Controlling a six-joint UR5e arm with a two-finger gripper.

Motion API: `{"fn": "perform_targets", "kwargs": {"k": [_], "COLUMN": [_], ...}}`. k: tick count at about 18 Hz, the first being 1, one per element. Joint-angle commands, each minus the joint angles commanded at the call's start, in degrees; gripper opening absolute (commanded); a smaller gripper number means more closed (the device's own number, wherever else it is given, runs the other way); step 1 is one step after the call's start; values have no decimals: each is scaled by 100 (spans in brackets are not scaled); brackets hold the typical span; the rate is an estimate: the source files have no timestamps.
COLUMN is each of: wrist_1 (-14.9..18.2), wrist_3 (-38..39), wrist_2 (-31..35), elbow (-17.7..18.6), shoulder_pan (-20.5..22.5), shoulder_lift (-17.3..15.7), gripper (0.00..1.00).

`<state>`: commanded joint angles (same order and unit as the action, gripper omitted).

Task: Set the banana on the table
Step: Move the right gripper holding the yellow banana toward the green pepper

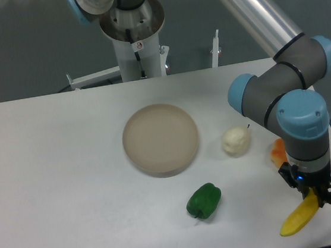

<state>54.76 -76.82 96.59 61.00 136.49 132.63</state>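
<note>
The yellow banana [298, 219] is at the front right of the white table [59, 190], slanting down to the left. My gripper [315, 195] points down at a slant over the banana's upper right end and its fingers are shut on that end. The banana's lower tip is at or just above the tabletop; I cannot tell if it touches.
A round beige plate [160, 138] sits mid-table. A green pepper [204, 200] lies in front of it. A pale cream fruit [236, 141] lies right of the plate. An orange fruit [277, 152] is partly hidden behind my wrist. The table's right edge is close to the gripper.
</note>
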Motion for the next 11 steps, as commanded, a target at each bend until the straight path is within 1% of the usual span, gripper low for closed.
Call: {"fn": "perform_targets", "kwargs": {"k": [3,5,8,11], "wrist_1": [0,0,0,0], "wrist_3": [79,499,589,1009], "wrist_2": [9,9,44,9], "elbow": [61,105,149,333], "shoulder_pan": [-17,-35,-61,-88], "shoulder_lift": [9,-17,-26,-96], "gripper": [29,29,29,29]}}
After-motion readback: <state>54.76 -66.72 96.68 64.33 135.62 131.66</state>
